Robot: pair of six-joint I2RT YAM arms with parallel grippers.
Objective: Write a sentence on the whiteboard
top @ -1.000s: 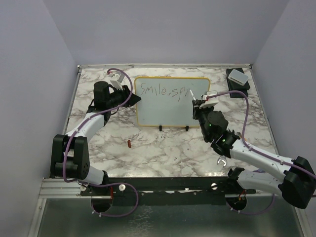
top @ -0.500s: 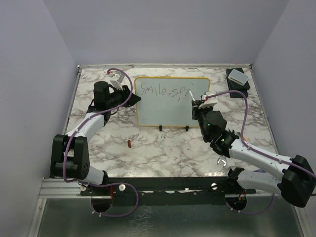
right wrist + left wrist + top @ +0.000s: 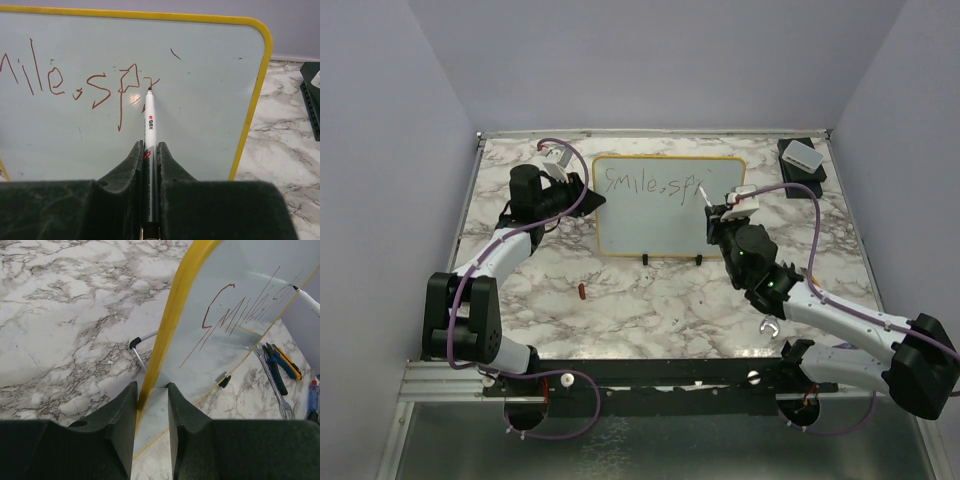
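Observation:
The whiteboard (image 3: 665, 220) stands upright at the back middle of the table, pale face with a yellow rim. The sentence (image 3: 655, 184) reads "smile, sp" plus a partial letter in dark red strokes; it also shows in the right wrist view (image 3: 85, 80) and the left wrist view (image 3: 235, 315). My left gripper (image 3: 588, 200) is shut on the whiteboard's left rim (image 3: 170, 330). My right gripper (image 3: 718, 212) is shut on a white marker (image 3: 150, 125), whose tip touches the whiteboard's face (image 3: 210, 100) just right of the "p".
A small white box on a black base (image 3: 802, 157) sits at the back right corner. A small red cap (image 3: 582, 291) lies on the marble in front of the board. Pliers (image 3: 277, 367) and a wrench (image 3: 272, 392) lie on the table beyond the board's foot.
My right gripper has shifted slightly with the marker, and the stroke after "sp" has grown. The left gripper and the board have not moved.

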